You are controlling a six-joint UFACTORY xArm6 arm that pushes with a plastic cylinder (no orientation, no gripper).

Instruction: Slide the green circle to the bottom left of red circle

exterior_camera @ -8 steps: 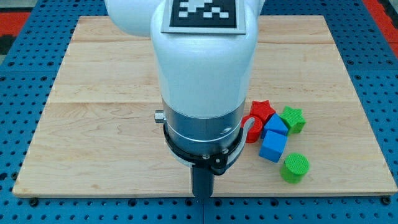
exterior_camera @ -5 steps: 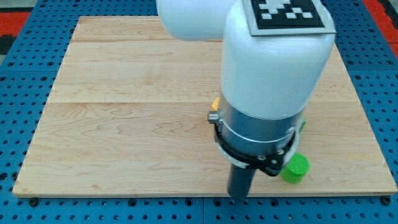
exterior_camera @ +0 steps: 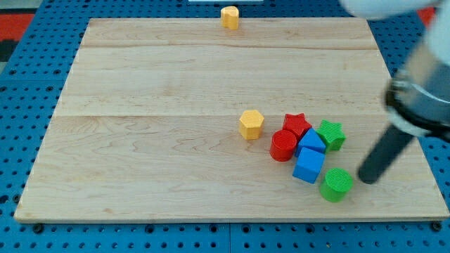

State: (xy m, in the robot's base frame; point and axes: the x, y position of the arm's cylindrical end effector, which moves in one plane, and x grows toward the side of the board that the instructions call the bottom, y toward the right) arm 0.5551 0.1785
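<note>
The green circle [exterior_camera: 337,185] lies near the board's bottom right. The red circle [exterior_camera: 284,145] sits up and to its left, in a cluster with a red star [exterior_camera: 297,125], two blue blocks [exterior_camera: 309,165] [exterior_camera: 311,142] and a green star [exterior_camera: 330,134]. My tip [exterior_camera: 367,180] is on the board just to the right of the green circle, slightly apart from it. The rod slants up to the view's right.
A yellow hexagon [exterior_camera: 251,124] lies left of the red circle. Another yellow block [exterior_camera: 230,16] stands at the board's top edge. The board's right edge [exterior_camera: 422,154] is near the tip.
The arm has swung from the board's middle bottom to the right, uncovering the cluster. The tip now stands right of the green circle, which has stayed in about the same place.
</note>
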